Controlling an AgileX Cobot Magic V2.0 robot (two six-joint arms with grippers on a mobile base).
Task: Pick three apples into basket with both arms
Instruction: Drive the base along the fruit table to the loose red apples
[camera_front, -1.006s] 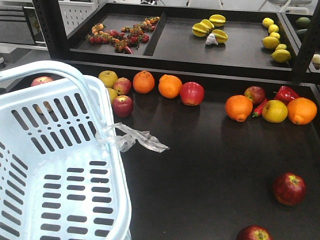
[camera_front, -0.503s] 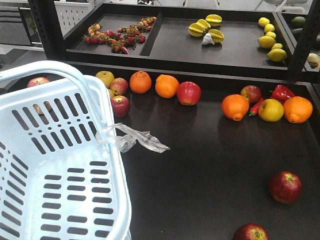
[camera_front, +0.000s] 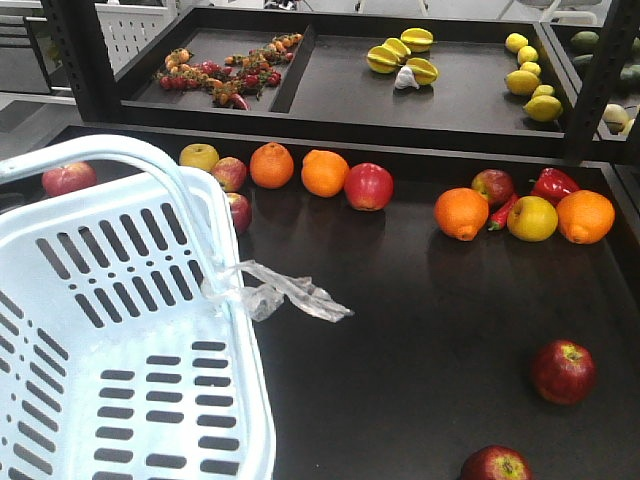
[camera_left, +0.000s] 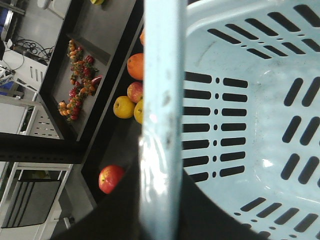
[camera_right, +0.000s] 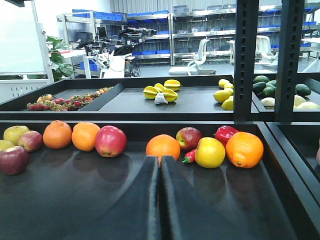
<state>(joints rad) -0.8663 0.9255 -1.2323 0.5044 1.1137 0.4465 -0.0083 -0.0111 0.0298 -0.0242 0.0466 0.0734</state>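
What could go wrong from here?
1. The right claw is shut and lines up with an orange. The back apple is hemmed in by it and a yellow fruit, so a wrong pick seems possible.
2. The loose front apple could roll if nudged.
3. The basket overlaps the left apple in the front view; shifting it might knock that fruit.

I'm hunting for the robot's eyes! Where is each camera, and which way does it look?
Front view: up high, looking down at the shelf and basket; no robot parts.
Left wrist: above the basket's handle, looking into it; dark shapes below may be the left gripper.
Right wrist: low over the shelf, facing the fruit row; the shut right gripper shows.
Shared: front and right wrist both see the red apple beside the oranges.
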